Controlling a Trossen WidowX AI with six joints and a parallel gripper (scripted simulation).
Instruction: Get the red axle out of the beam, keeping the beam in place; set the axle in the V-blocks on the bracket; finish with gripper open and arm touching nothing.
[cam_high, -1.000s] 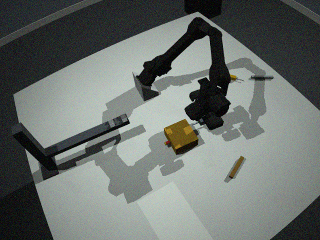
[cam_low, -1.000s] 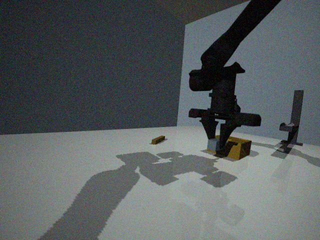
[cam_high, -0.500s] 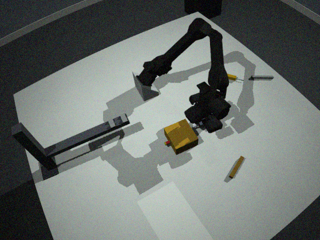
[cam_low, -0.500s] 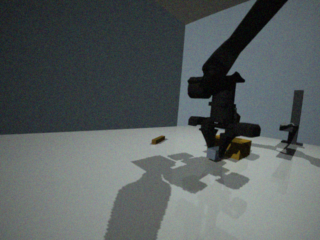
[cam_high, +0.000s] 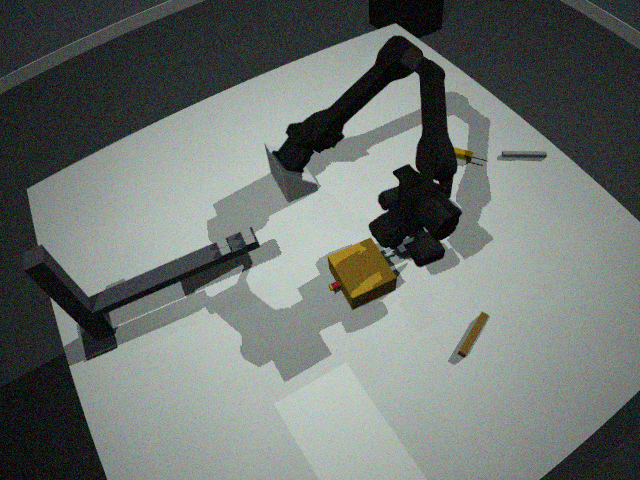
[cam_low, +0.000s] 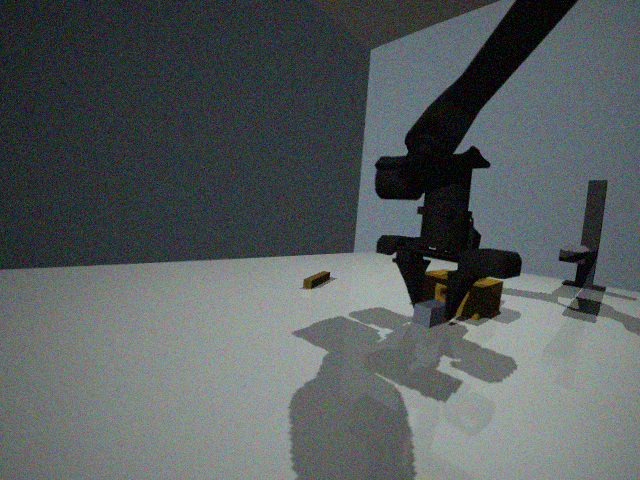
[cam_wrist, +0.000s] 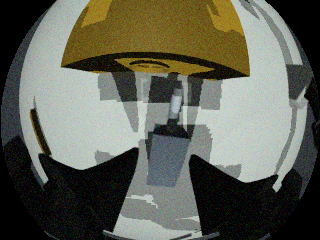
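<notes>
Top: red cylindrical axle (cam_high: 336, 285) protrudes from yellow boxy beam (cam_high: 361, 272) (cam_low: 485, 299) (cam_wrist: 155, 35) | wrist: axle unseen; tool (cam_high: 402, 250) (cam_low: 434, 312) (cam_wrist: 164, 156) spread, gaps flanking blue-grey block (cam_high: 406, 244) (cam_low: 428, 314) (cam_wrist: 168, 161)

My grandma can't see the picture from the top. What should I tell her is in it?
A black robot arm bends over a white table, its tool beside a chunky yellow beam. A red axle pokes out of the beam's other side. A long dark bracket stands at the left.
</notes>
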